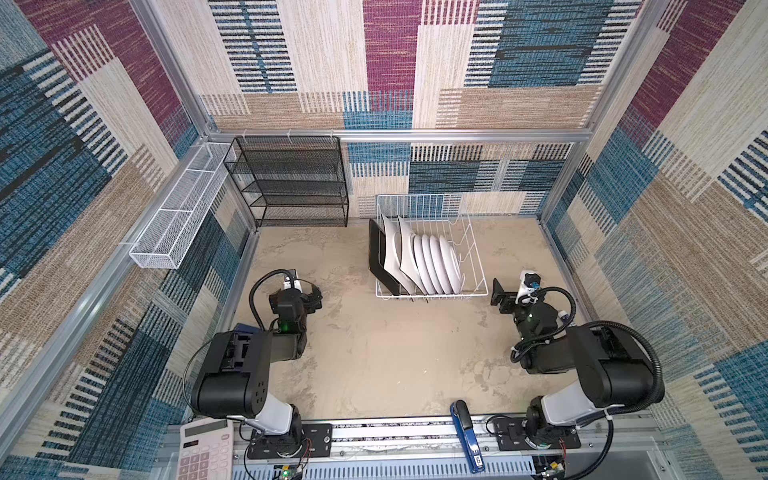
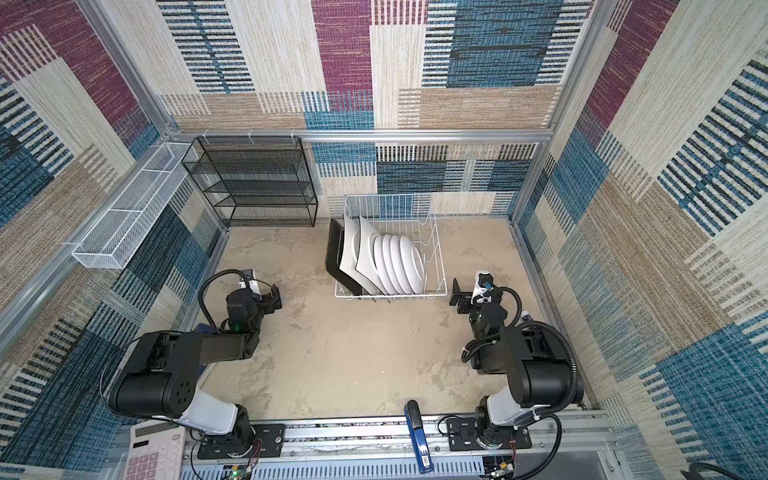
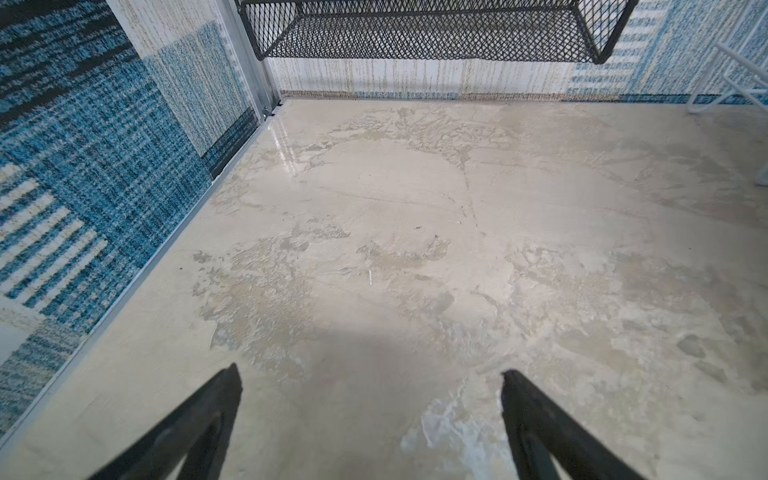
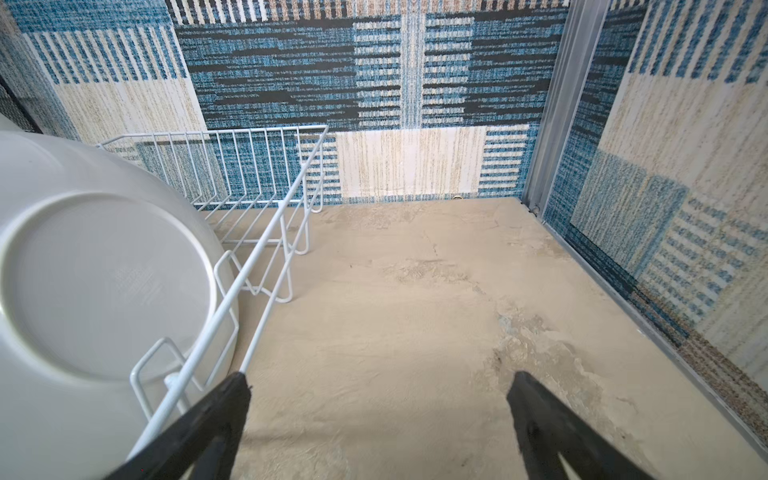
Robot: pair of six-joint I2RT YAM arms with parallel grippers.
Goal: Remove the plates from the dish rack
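Plates [image 1: 415, 259] stand on edge in dish rack [image 1: 449, 295], upper middle of both top views: three square, four round. Only the right wrist view shows end round plate [image 4: 104, 286] from behind, plain. Left wrist view shows black mesh shelf [image 3: 428, 37]. Left pincer [image 3: 370, 370] and right pincer [image 4: 380, 374] both spread apart, empty.

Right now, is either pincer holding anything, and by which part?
Nothing is held: the left pincer and right pincer are open and empty; the plates sit in the dish rack.

Left arm [image 1: 232, 374], right arm [image 1: 611, 370]: black shells, white lower links [image 1: 274, 409], ribbed cables [image 1: 658, 374].
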